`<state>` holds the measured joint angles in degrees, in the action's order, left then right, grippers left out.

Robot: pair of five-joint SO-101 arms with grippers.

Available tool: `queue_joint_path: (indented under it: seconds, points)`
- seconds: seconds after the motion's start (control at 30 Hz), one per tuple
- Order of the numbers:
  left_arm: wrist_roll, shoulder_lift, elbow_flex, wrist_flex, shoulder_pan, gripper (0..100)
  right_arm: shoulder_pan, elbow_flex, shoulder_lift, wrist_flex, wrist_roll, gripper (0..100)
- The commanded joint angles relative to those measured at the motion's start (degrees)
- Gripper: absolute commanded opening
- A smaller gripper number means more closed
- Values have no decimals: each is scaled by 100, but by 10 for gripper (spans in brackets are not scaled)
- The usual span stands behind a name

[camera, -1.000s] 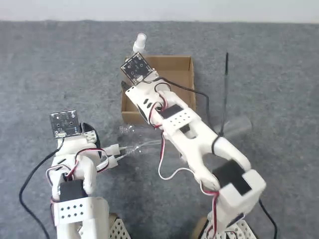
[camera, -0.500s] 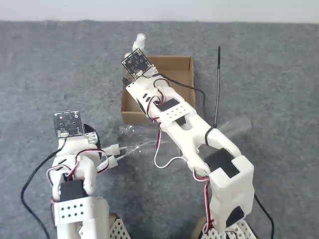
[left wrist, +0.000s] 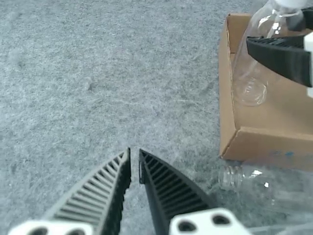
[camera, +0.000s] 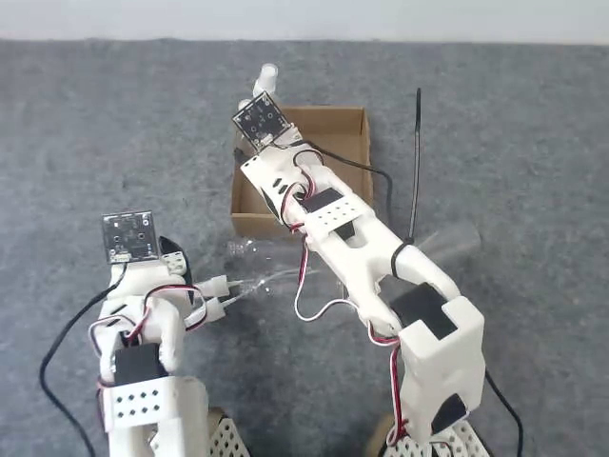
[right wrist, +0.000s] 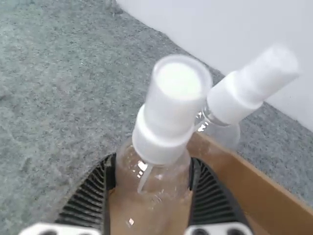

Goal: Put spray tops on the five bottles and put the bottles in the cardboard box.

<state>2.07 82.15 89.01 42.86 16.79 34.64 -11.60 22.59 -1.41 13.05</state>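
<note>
Grey worktop below; right tool grips a capped bottle, cardboard box beneath it (left tool closed, empty), so lowering and releasing seems next.

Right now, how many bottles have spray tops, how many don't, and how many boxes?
Clear plastic bottles with white spray tops: 2, one in the right claw, the other beside it.
Clear plastic bottles without tops: 3, lying on the grey carpet.
Brown cardboard box: 1.
Total: 6.
</note>
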Motion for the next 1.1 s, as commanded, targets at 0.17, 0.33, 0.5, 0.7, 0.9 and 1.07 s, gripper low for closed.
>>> queue_joint_path:
  seconds: [0.17,0.33,0.5,0.7,0.9,1.07]
  points:
    - [-53,88,-57,-158,18,31,-154,273,-101,-277,35,13]
    - [-53,88,-57,-158,18,31,-127,264,-57,-286,35,121]
    - [-53,88,-57,-158,18,31,-119,281,-101,-549,35,141]
    - [-53,88,-57,-167,18,31,-127,264,-110,-576,35,202]
    - [-53,88,-57,-167,18,31,-110,290,-110,-769,35,221]
    - [-53,88,-57,-167,18,31,-110,273,-119,-769,35,221]
